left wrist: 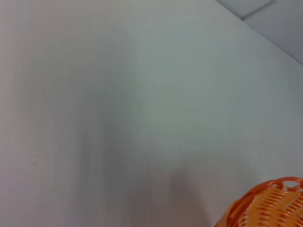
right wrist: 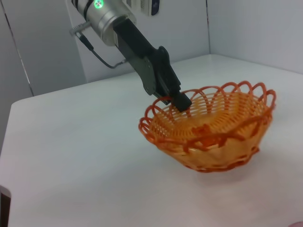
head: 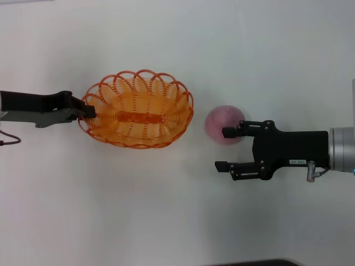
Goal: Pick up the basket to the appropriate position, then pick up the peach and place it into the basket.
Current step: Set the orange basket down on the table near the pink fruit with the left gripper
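Observation:
The orange wire basket (head: 138, 111) sits left of centre on the white table (head: 166, 210). My left gripper (head: 89, 111) is shut on the basket's left rim; the right wrist view shows its fingers (right wrist: 181, 101) pinching the scalloped rim of the basket (right wrist: 213, 137). A bit of the basket's rim (left wrist: 270, 203) shows in the left wrist view. The pink-purple peach (head: 221, 121) lies to the right of the basket. My right gripper (head: 222, 148) is open and empty. Its upper finger overlaps the peach's near right side, and the peach is mostly outside the jaws.
A dark object (head: 249, 262) shows at the table's near edge. In the right wrist view, grey walls (right wrist: 42, 47) stand behind the table's far edge. Bare white table lies around the basket and the peach.

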Tool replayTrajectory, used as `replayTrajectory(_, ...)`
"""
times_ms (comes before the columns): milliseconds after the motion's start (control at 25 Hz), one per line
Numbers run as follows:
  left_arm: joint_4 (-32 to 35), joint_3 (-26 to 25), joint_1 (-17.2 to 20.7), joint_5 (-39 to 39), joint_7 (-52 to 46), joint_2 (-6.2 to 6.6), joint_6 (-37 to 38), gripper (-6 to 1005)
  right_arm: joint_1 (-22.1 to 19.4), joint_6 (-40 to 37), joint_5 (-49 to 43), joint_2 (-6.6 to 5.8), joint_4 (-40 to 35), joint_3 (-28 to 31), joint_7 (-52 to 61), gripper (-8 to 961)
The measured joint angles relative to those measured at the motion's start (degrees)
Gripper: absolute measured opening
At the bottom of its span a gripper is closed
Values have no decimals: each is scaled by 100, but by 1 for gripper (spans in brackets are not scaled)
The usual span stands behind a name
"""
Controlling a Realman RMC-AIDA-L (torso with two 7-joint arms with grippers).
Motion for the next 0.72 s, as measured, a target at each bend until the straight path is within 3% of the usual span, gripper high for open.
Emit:
replayTrajectory(280, -112, 385, 166, -185, -119, -19, -502, 69, 0, 17, 0, 0, 3, 2, 0, 833)
replayTrajectory(720, -117, 516, 270, -415, -218, -22, -735, 69, 0, 78, 0, 0, 2, -22, 0, 834)
